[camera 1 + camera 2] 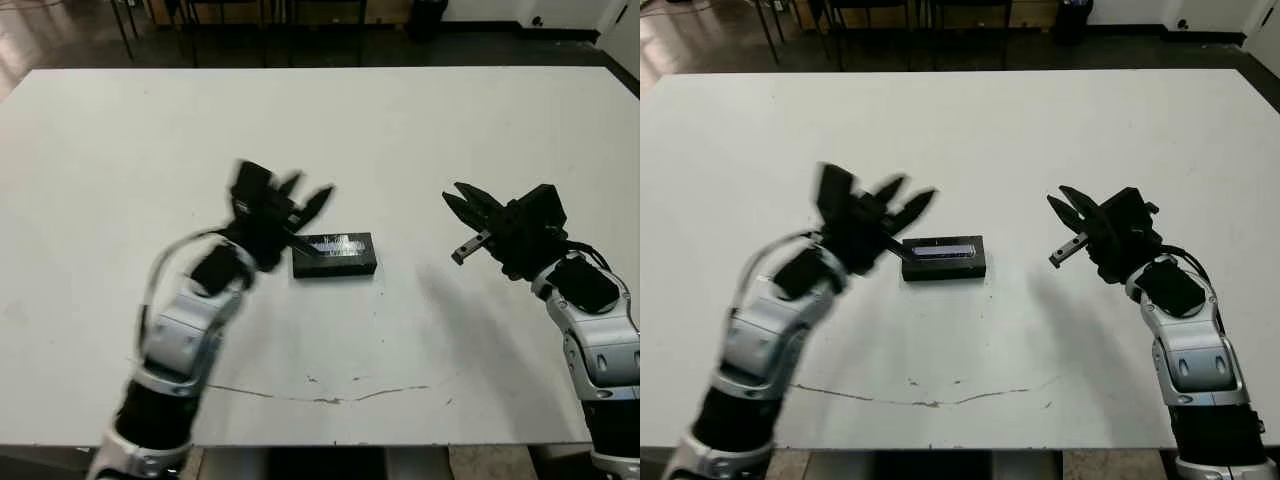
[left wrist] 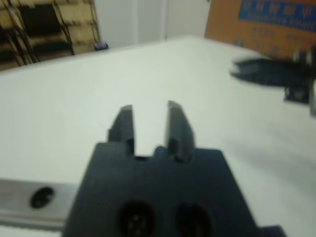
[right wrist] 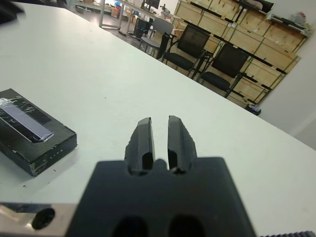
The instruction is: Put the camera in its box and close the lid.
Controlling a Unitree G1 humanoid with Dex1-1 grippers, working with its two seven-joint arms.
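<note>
From my head cameras the lid sits on the box mid-worktop, camera hidden, presumably inside; my left tool hovers blurred just beside its end, my right tool well apart, both spread and empty. My left wrist shows only parted fingers over bare worktop. My right wrist, fingers slightly parted, shows the lid seated flush, so I judge only a gentle, flat press remains, if anything.
</note>
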